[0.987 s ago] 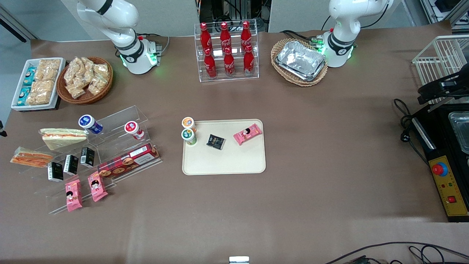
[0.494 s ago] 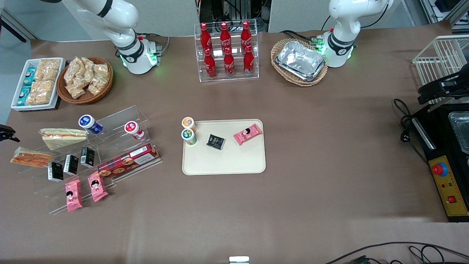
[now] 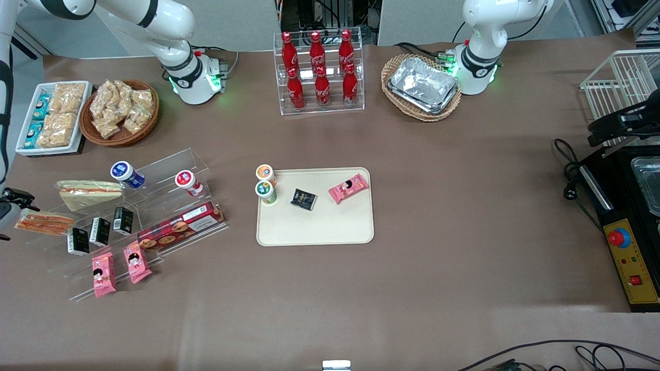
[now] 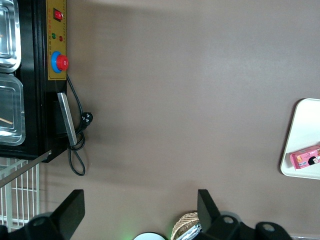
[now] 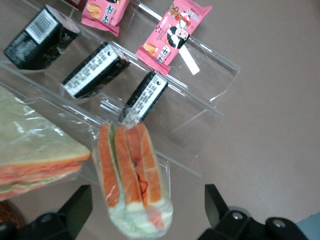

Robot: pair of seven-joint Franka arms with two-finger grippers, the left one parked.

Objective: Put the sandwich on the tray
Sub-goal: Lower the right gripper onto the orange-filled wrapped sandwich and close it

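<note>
In your front view, the large cream-beige rectangular tray [image 3: 315,226] sits mid-table holding two small lidded cups [image 3: 266,184] at one corner, a black packet [image 3: 303,199] and a pink snack wrapper [image 3: 348,188]. Toward the working arm's end, the clear acrylic stepped rack [image 3: 135,216] carries the clear-wrapped sandwich [image 3: 43,221] with thick orange filling on its outermost step, its long axis running across the step, with a paler wedge [image 3: 87,190] one step up, farther from your camera. The right arm's gripper [image 3: 11,203] shows only partly at the picture's edge, just beside the sandwich; from here you cannot judge its fingers. A wicker basket [image 3: 422,86] holds silver foil trays, and a clear stand [image 3: 318,72] holds red bottles, all on a brown table covering [image 3: 464,206]. In your right wrist view, the sandwich [image 5: 131,175] lies between the two dark fingers [image 5: 75,207], which stand wide apart and grip nothing; its orange layers run toward the black cartons [image 5: 146,95]. In the left wrist view, the tray's edge [image 4: 300,135] shows with the pink snack wrapper on it, as does the black appliance.
</note>
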